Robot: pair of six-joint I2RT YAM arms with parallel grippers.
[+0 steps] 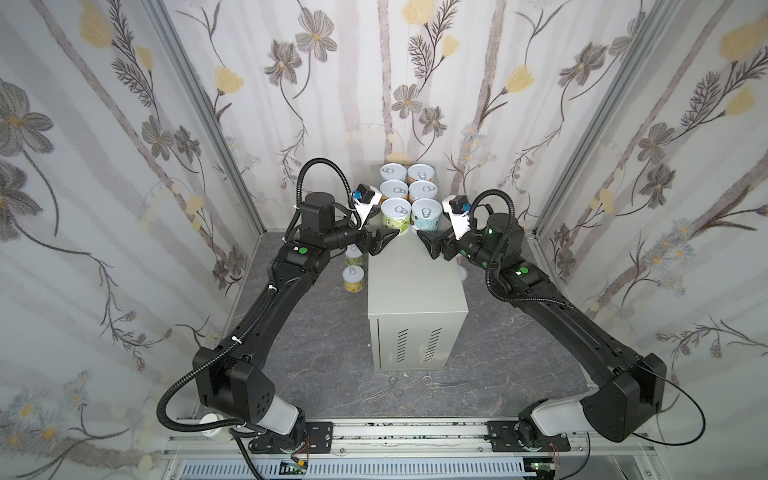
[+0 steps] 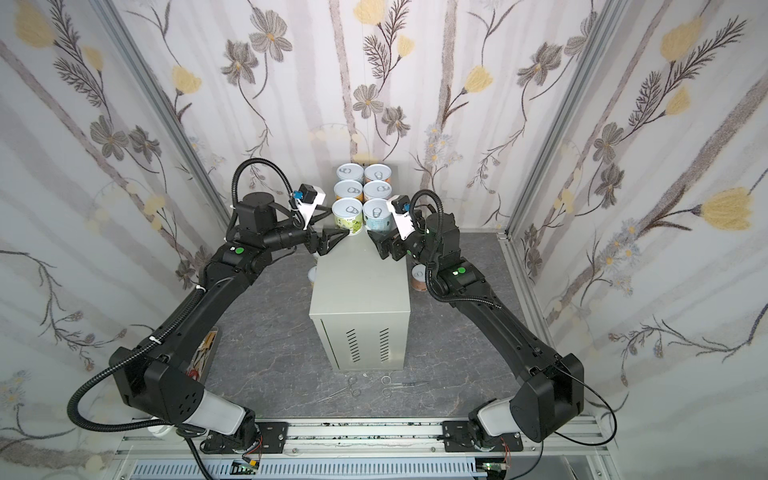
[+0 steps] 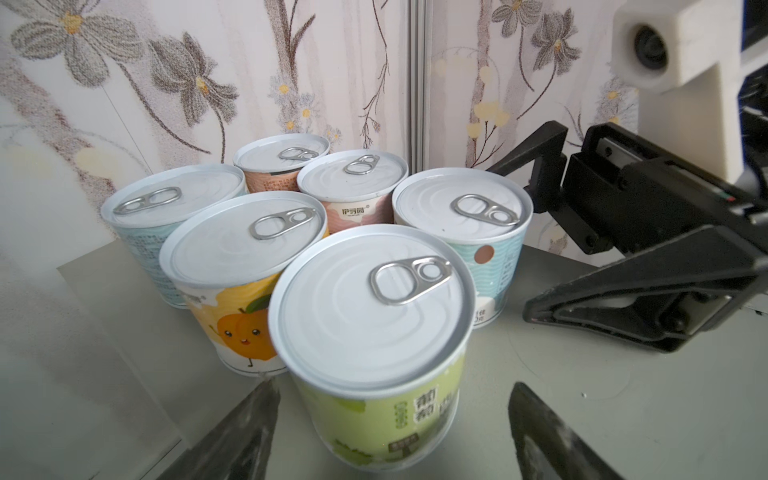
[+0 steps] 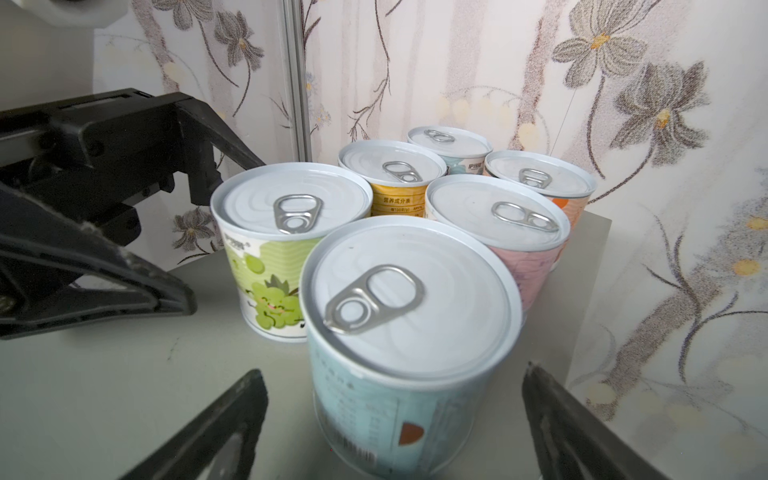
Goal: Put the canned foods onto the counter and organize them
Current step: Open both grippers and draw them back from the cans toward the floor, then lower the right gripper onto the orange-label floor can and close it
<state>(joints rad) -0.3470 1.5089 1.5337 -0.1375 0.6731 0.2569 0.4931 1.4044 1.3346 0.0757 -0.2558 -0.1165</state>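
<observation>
Several canned foods stand upright in two columns at the far end of the counter (image 1: 415, 291) (image 2: 361, 286). The green-label tin (image 1: 395, 216) (image 3: 370, 316) is the front left one. My left gripper (image 1: 386, 240) (image 3: 392, 415) is open just in front of it, its fingers standing clear on either side of the tin. The light blue tin (image 1: 424, 216) (image 4: 409, 316) is the front right one. My right gripper (image 1: 428, 245) (image 4: 395, 399) is open in front of it, with gaps on both sides. Nothing is held.
Two more tins (image 1: 353, 279) (image 1: 354, 255) sit on the dark floor left of the counter, partly under my left arm. Another tin (image 2: 419, 277) stands on the floor to its right. Scissors and forceps (image 1: 390, 390) lie in front of the counter. Wallpapered walls close in on three sides.
</observation>
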